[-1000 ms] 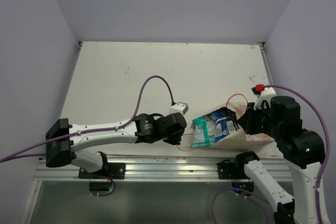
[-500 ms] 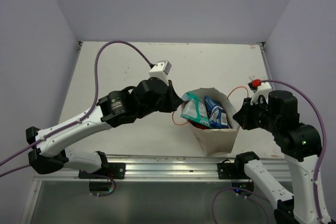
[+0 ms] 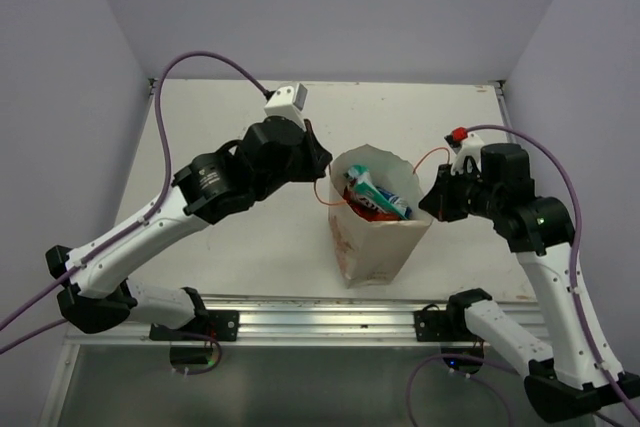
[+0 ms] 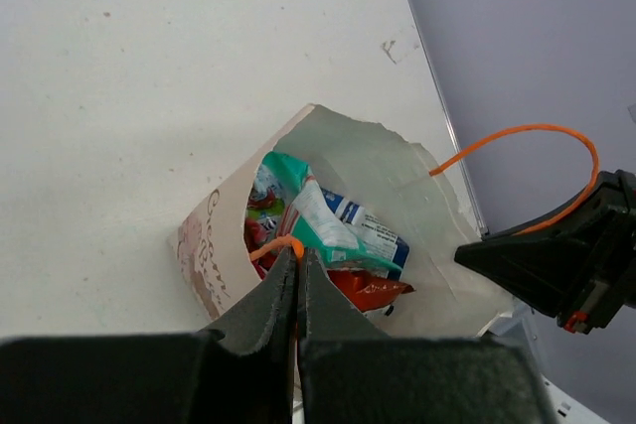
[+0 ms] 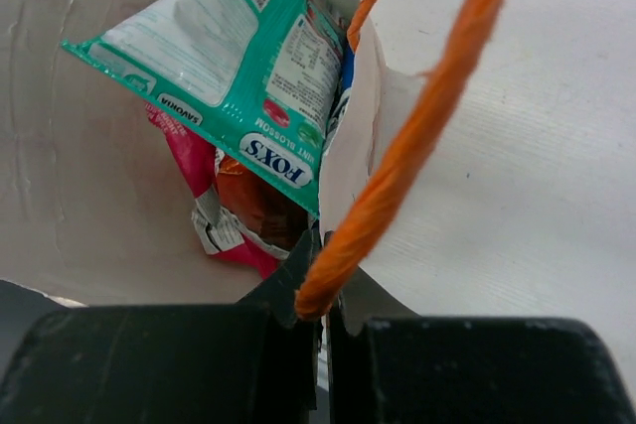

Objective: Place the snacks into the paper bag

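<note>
Snacks (image 3: pixel 378 197) in the upright paper bag (image 3: pixel 372 242)
One orange handle (image 5: pixel 417 126) each, pinched tight in the left gripper (image 4: pixel 296 270) and right gripper (image 5: pixel 320 285); keep tension even; release together lest it tip.

We see the paper bag (image 3: pixel 372 247) upright over the near middle of the surface (image 3: pixel 220 137), mouth turned upward, between our two hands; whether its base rests on the surface we cannot tell. The left hand (image 3: pixel 322 175) sits just left of the bag's rim, with the left handle (image 4: pixel 281 245) pinched between its fingers. The right hand (image 3: pixel 430 203) sits just right of the rim, closed on the right handle (image 5: pixel 397 156). The snacks (image 3: pixel 377 195) lie inside the bag, one packet (image 5: pixel 234 57) on top, slanted across the others beneath it.
</note>
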